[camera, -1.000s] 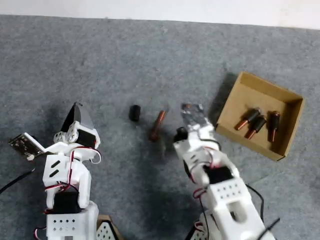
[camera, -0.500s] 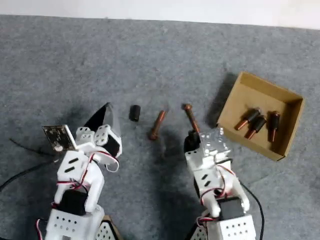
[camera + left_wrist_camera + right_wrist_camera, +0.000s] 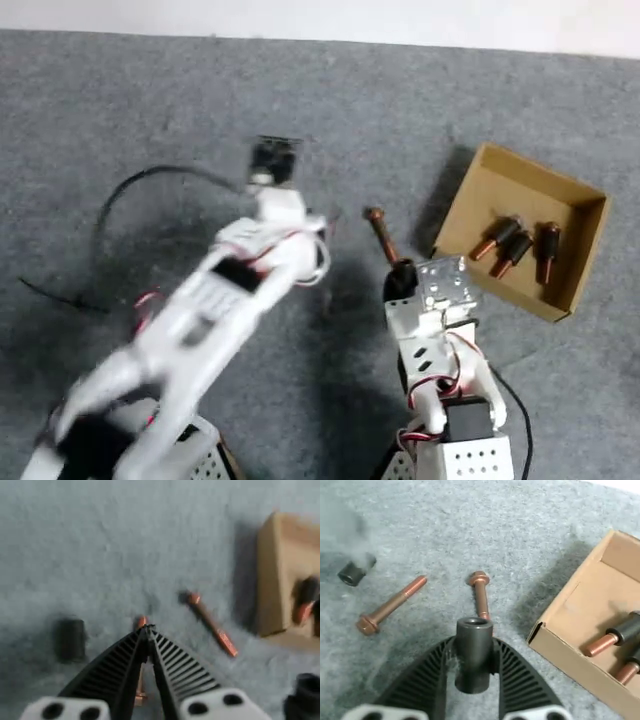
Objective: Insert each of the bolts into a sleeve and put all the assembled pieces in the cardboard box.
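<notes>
1. Pinching a black sleeve point(image 3: 474, 667) upright in the right pincer point(image 3: 474, 646), open end up, both fingers tight against its sides.
2. Holding that pincer low over the grey counter point(image 3: 150, 90), between mid-counter and the cardboard box point(image 3: 535, 205).
3. Seeing one copper bolt point(image 3: 481, 594) flat on the counter just ahead of the held sleeve, head pointing away and threaded end right by the sleeve. Cannot tell whether touching.
4. Seeing the left pincer point(image 3: 148, 629) pressed together, ribbed tips meeting at a point.
5. Sitting at full stretch over mid-counter, directly above a second bolt point(image 3: 141, 622) lying flat. Cannot tell whether the tips touch it.
6. Placing the two bolts near each other but apart, at different angles, with the second one farther from the box.
7. Spotting a loose sleeve point(image 3: 70, 639) on the counter near the second bolt, apart from it, on the side away from the box.
8. Counting three assembled pieces point(image 3: 513, 252) inside the box, each a copper bolt in a black sleeve, lying close together on the box floor.
9. Noting the box as open-topped, on the right arm's side of the counter, well apart from the left pincer.
</notes>
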